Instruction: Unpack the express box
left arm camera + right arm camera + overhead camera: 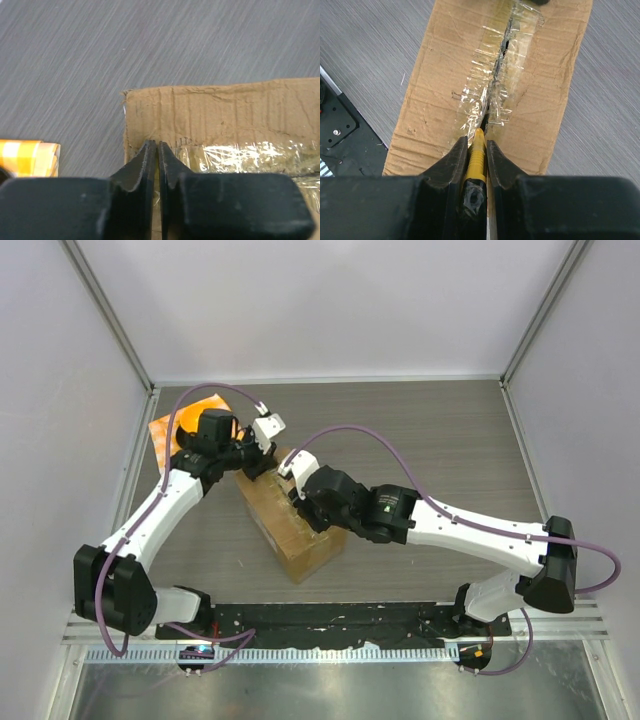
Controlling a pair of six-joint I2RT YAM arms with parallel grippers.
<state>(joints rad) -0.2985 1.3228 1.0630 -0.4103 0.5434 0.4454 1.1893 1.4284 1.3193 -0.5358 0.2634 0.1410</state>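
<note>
Two robot arms meet over the express box, a brown cardboard carton lying slantwise on the grey table, directly beneath both grippers. The right gripper is clamped on a yellow-handled knife, its fingers pinching the handle from either side. The blade runs forward out of the grip into the taped seam along the middle of the box top. Just ahead of those fingertips the clear tape is crinkled and lifted. Farther ahead of them, a dark gap shows between the two flaps. In the overhead view this gripper sits low on the top of the box, about midway along it. The left gripper hangs over the far end of the carton, its fingers drawn almost together with only a thin slit between them. The tips are at the spot where the tape meets bare cardboard, and whether anything thin is caught between them cannot be told. The ragged end edge of the box lies just beyond those tips, with bare table past it. Off to the left of the left gripper, apart from the box, is the corner of an orange checked cloth.
</note>
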